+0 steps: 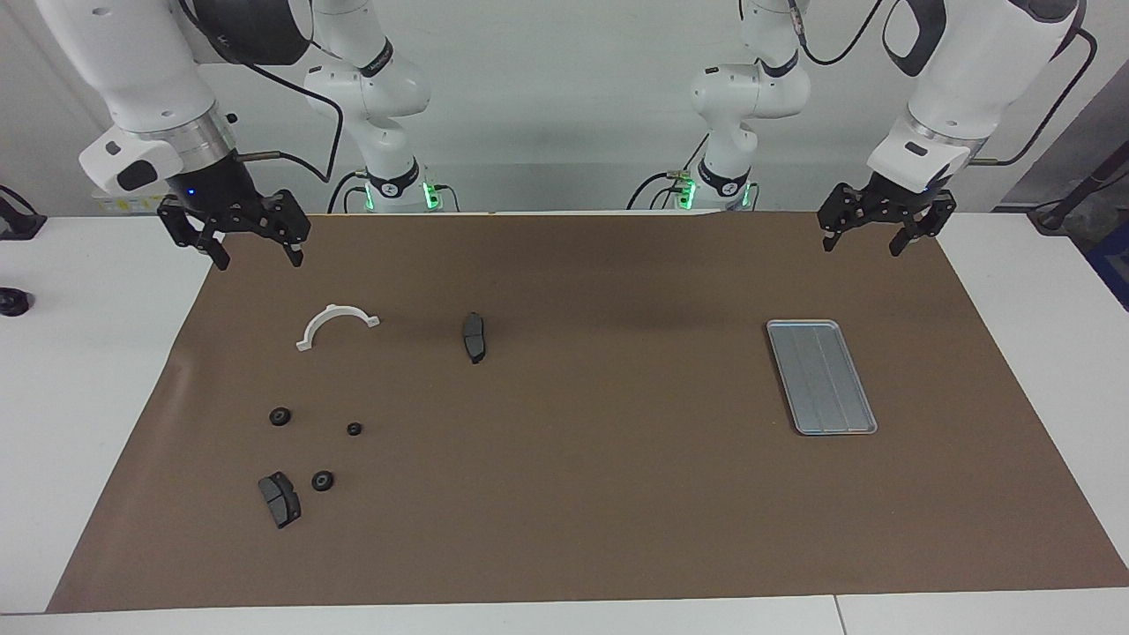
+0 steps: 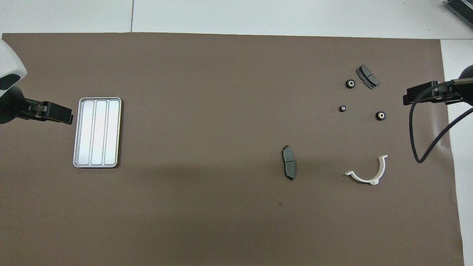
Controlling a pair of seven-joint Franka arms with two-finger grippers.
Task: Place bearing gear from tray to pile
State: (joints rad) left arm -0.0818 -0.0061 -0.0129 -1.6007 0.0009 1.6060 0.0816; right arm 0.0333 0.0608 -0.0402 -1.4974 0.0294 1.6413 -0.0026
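Observation:
The silver ridged tray (image 1: 820, 377) (image 2: 97, 132) lies bare toward the left arm's end of the mat. Three small black bearing gears (image 1: 280, 416) (image 1: 354, 429) (image 1: 322, 481) sit on the mat in the pile toward the right arm's end, with one dark brake pad (image 1: 280, 499) (image 1: 474, 337) and a white half-ring bracket (image 1: 335, 324). In the overhead view the gears (image 2: 380, 115) (image 2: 343, 108) (image 2: 350, 83) all show. My right gripper (image 1: 257, 260) (image 2: 408, 99) hangs open and empty over the mat's edge beside the pile. My left gripper (image 1: 861, 247) (image 2: 68, 117) waits open and empty over the mat beside the tray.
A brown mat (image 1: 600, 494) covers most of the white table (image 1: 88, 353). A small black object (image 1: 12, 302) sits on the table off the mat at the right arm's end. One brake pad (image 2: 289, 167) lies apart from the other, toward the mat's middle.

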